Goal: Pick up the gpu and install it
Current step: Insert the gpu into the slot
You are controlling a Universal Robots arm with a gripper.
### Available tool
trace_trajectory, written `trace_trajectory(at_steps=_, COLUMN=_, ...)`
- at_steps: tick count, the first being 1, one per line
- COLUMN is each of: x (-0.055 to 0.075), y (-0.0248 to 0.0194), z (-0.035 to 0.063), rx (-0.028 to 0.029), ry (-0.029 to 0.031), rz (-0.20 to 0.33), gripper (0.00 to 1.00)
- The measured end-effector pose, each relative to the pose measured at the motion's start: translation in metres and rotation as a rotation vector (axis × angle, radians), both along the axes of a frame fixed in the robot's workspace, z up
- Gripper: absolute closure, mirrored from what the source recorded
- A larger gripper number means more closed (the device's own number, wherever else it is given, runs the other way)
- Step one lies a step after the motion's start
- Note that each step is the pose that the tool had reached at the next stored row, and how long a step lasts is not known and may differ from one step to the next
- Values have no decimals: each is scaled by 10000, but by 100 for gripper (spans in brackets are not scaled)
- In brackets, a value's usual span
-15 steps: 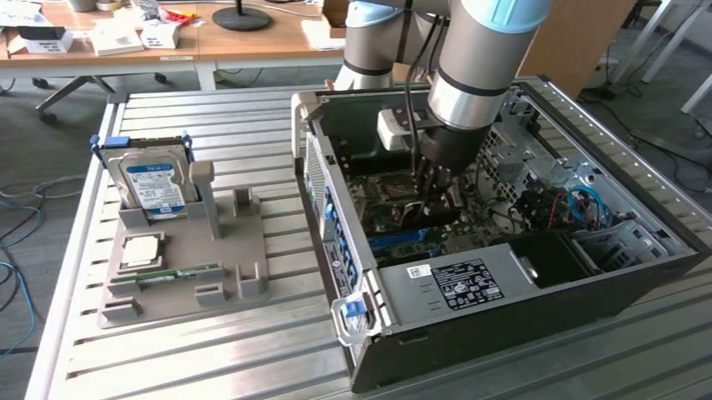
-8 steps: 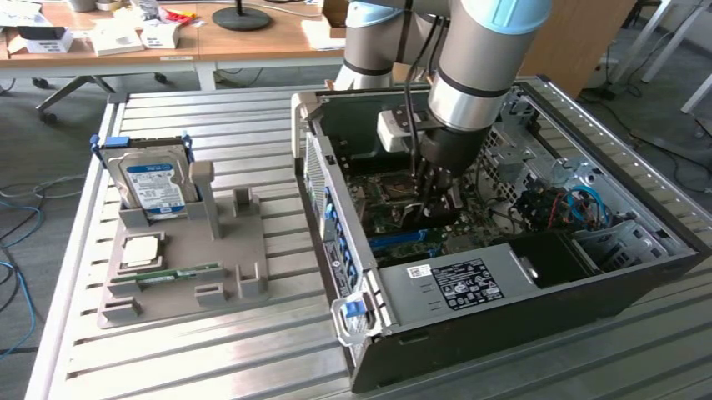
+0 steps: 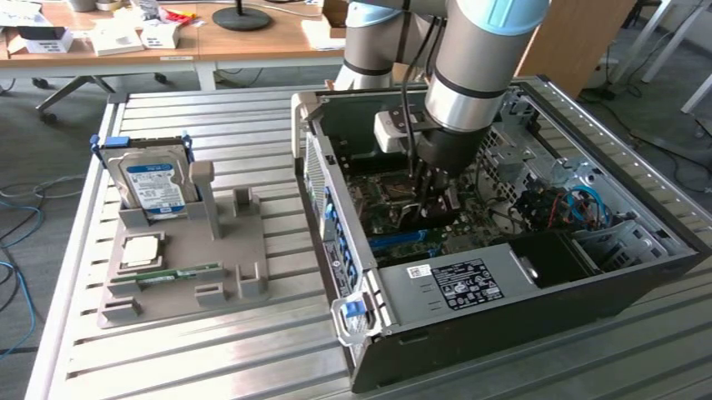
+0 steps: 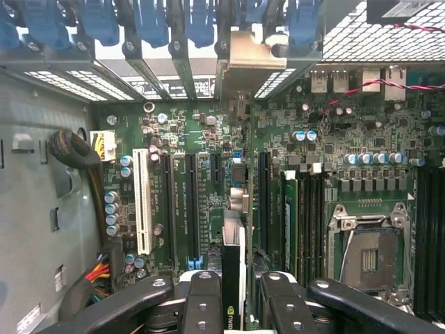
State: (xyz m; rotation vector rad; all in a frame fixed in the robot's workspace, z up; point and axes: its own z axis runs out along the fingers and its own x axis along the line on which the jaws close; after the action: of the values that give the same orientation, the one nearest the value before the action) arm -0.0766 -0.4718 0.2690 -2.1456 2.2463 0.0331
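— What's on the slatted metal table (image 3: 223, 358) at the exterior view's left?
— A grey holder (image 3: 239, 250). A silver hard drive (image 3: 156, 185) with a blue label stands upright at its back. A square processor (image 3: 142, 250) lies flat in front of it, and a green memory stick (image 3: 178, 273) is just beside that.
— And beyond the table?
— Wooden desks (image 3: 223, 46) along the frame's upper edge, with white boxes (image 3: 117, 37) and a round black lamp base (image 3: 242, 17). Cables (image 3: 17, 200) trail on the floor at far left.

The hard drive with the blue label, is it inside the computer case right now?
No, the hard drive stands upright in the grey holder, outside the computer case, on the exterior view's left.
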Motion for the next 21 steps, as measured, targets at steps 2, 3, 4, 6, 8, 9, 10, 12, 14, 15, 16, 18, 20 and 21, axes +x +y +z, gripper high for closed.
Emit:
trace_trajectory(at_steps=2, x=-18, y=16, z=-5, rx=-3, ry=1, rz=2, gripper=74)
trace_trajectory(at_steps=3, x=-27, y=17, z=-10, rx=-1, ry=1, rz=-1, gripper=74)
trace_trajectory(at_steps=4, x=-27, y=17, z=-10, rx=-1, ry=1, rz=0, gripper=74)
trace_trajectory(at_steps=6, x=-27, y=17, z=-10, rx=-1, ry=0, rz=1, gripper=74)
trace_trajectory(at_steps=8, x=-28, y=17, z=-10, rx=0, ry=0, rz=0, gripper=74)
trace_trajectory(at_steps=9, x=-34, y=17, z=-11, rx=1, ry=0, rz=-2, gripper=74)
trace_trajectory(at_steps=10, x=-38, y=18, z=-12, rx=2, ry=-1, rz=-2, gripper=74)
trace_trajectory(at_steps=12, x=-40, y=17, z=-11, rx=0, ry=0, rz=2, gripper=74)
trace_trajectory(at_steps=14, x=-49, y=17, z=-11, rx=0, ry=0, rz=-1, gripper=74)
trace_trajectory(at_steps=15, x=-55, y=17, z=-11, rx=0, ry=0, rz=-1, gripper=74)
trace_trajectory(at_steps=16, x=-61, y=17, z=-11, rx=-1, ry=0, rz=0, gripper=74)
trace_trajectory(at_steps=18, x=-67, y=17, z=-11, rx=0, ry=0, rz=1, gripper=74)
trace_trajectory(at_steps=20, x=-67, y=17, z=-11, rx=0, ry=0, rz=1, gripper=74)
trace_trajectory(at_steps=21, x=-67, y=17, z=-11, rx=-1, ry=1, rz=1, gripper=74)
